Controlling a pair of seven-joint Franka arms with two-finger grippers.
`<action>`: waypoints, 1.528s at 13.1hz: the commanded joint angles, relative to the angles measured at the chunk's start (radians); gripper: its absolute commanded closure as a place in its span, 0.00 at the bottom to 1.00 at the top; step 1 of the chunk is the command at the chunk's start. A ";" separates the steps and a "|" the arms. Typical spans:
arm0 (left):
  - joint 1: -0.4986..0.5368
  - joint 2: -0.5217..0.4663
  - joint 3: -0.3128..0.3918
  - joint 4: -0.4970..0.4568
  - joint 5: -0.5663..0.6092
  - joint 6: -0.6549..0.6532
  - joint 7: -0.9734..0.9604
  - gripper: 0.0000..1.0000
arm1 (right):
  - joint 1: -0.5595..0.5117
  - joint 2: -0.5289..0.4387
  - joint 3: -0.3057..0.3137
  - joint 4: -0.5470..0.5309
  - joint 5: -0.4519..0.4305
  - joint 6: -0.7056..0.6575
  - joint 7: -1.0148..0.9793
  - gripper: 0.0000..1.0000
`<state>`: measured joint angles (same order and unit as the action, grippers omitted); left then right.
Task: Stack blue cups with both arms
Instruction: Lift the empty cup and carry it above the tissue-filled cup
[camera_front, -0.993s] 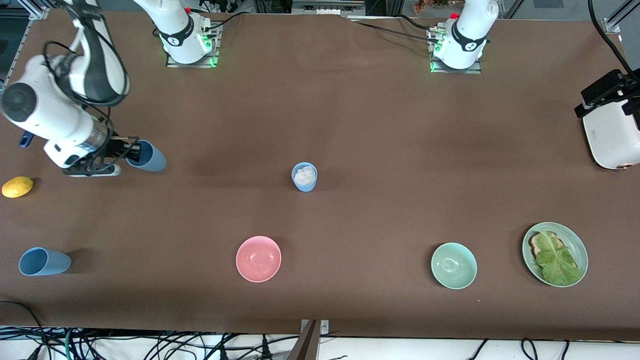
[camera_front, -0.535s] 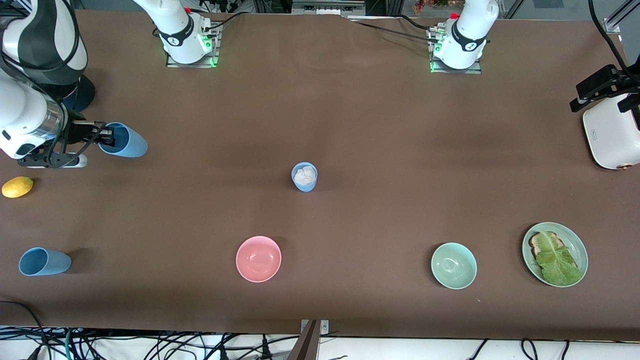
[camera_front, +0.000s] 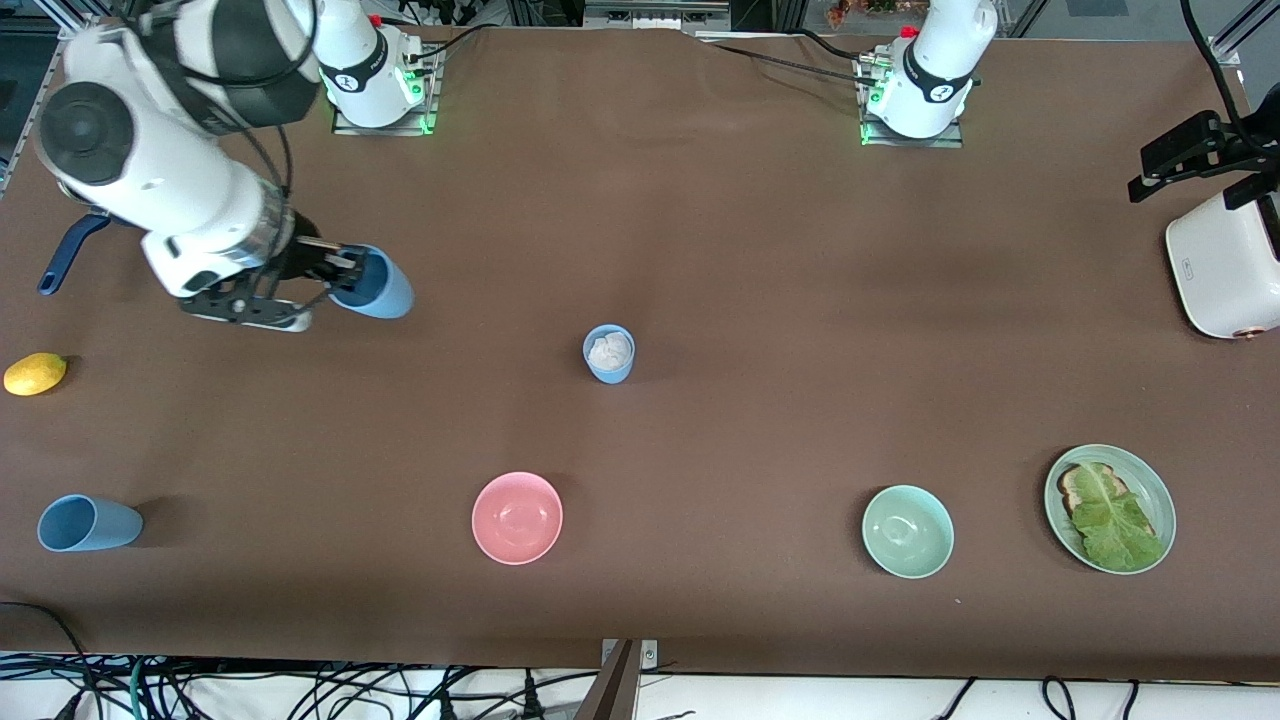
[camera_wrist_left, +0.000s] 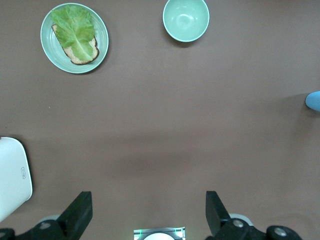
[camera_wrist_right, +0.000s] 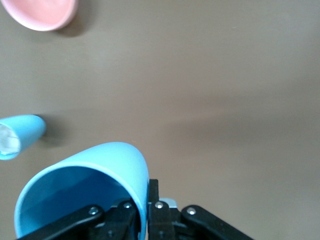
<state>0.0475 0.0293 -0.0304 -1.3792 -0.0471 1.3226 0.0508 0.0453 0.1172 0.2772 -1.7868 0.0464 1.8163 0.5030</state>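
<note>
Right gripper: in the air over the table toward the right arm's end, fingers pinching the rim of 1 blue cup. 1 finger sits inside the mouth and 1 outside the wall, as the right wrist view confirms. The held cup is about upright, mouth toward the gripper, base pointing toward the table.

Second blue cup: upright near the table's middle, with something white and crumpled inside. It shows in the right wrist view as well.

Third blue cup: standing upright at the right arm's end of the table, nearer to the front camera than the lemon.

Left gripper: raised over the left arm's end of the table, fingers spread wide with nothing between them. This arm waits. In the front view its gripper hangs above a white appliance.

Other items: pink bowl nearer to the front camera than the second cup. Mint-green bowl sits beside a green plate carrying toast and a lettuce leaf, both toward the left arm's end. A dark blue handle shows partly under the right arm; the rest of that item is hidden.
</note>
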 joint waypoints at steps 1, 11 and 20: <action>-0.008 -0.049 0.000 -0.058 -0.016 0.000 0.026 0.00 | 0.082 0.062 0.020 0.035 0.010 0.081 0.176 1.00; -0.021 -0.065 -0.008 -0.124 -0.020 0.000 0.011 0.00 | 0.378 0.395 0.019 0.313 -0.203 0.169 0.647 1.00; -0.035 -0.051 -0.016 -0.121 -0.034 0.006 0.009 0.00 | 0.423 0.478 0.017 0.311 -0.252 0.241 0.667 1.00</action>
<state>0.0157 -0.0157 -0.0428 -1.4933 -0.0607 1.3197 0.0523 0.4532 0.5701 0.2998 -1.5099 -0.1782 2.0624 1.1487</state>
